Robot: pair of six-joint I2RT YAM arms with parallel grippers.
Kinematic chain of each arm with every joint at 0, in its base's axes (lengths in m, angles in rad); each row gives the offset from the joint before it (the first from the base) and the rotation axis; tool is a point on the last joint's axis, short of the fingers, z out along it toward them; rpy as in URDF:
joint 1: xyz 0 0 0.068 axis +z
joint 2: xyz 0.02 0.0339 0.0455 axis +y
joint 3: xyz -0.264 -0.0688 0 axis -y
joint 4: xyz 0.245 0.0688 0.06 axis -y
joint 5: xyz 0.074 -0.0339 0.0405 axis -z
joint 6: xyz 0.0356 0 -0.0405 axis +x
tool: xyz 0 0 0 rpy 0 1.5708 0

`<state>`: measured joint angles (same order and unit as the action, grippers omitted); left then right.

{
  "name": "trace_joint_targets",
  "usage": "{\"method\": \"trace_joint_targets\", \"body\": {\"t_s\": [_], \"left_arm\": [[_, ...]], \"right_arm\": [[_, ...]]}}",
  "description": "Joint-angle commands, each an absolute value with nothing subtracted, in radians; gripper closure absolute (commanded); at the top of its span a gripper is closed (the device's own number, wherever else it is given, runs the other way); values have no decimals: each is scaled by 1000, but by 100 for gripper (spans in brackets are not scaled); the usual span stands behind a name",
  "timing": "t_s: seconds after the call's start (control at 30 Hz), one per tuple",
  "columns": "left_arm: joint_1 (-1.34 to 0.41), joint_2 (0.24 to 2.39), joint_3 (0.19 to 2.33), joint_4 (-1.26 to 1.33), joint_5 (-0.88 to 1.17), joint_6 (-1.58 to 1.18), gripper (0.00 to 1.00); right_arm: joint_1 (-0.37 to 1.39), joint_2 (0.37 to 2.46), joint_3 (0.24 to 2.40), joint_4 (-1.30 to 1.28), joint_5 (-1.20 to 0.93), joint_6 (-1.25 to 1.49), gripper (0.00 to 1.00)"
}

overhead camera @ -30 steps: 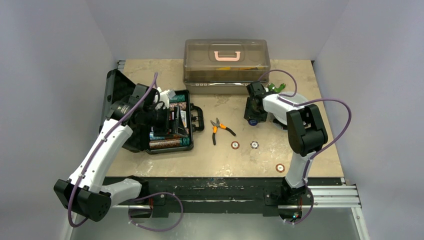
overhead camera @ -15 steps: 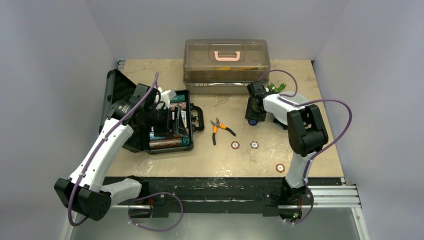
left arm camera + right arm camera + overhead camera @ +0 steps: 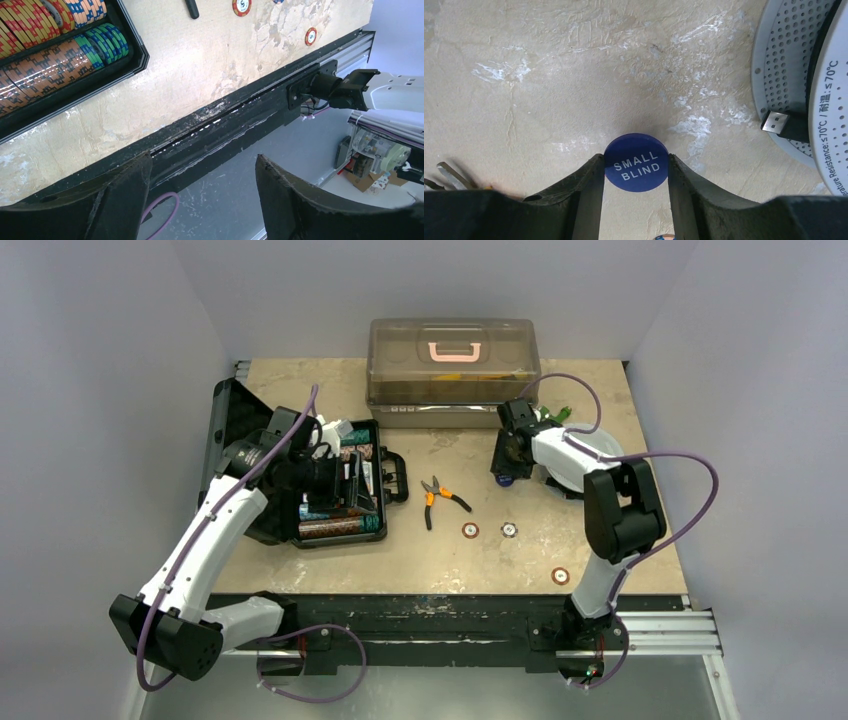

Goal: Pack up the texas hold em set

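The texas hold em set's black case (image 3: 340, 537) lies open at the left, with rows of chips (image 3: 50, 55) in its tray. My left gripper (image 3: 350, 485) hovers over the case, open, with nothing between its fingers (image 3: 202, 165). My right gripper (image 3: 505, 475) is right of centre, in front of the brown box. In the right wrist view its fingertips (image 3: 635, 159) press both sides of a round blue "SMALL BLIND" chip (image 3: 636, 167), which casts a shadow on the table. Three loose chips lie on the table (image 3: 470, 530) (image 3: 509, 530) (image 3: 560, 576).
A translucent brown box (image 3: 453, 370) with a pink handle stands at the back. Orange-handled pliers (image 3: 440, 498) lie between the case and the loose chips. A white perforated round device (image 3: 794, 75) with a USB plug (image 3: 776, 121) sits just right of my right gripper.
My right gripper's jaws have closed in onto the blue chip, and the right arm's elbow has shifted slightly right. The left arm has not moved.
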<state>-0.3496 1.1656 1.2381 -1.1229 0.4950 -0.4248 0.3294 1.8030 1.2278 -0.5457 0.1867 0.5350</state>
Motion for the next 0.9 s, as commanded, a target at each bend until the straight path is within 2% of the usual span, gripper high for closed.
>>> {"method": "trace_joint_targets", "body": {"t_s": [0.0,0.43,0.87], "left_arm": [[-354,1165,1275,-1101,511,-410,27],[-353,1120,1359,-1185,335,-420,27],[-353,1031,1492,-1232,222,-469,27]], "right_arm": [[355,1752,1238,-549,169,541,64],[585,1795,1470,-601,175,570,64],[854,2098,1923,-682,108,568,64]]}}
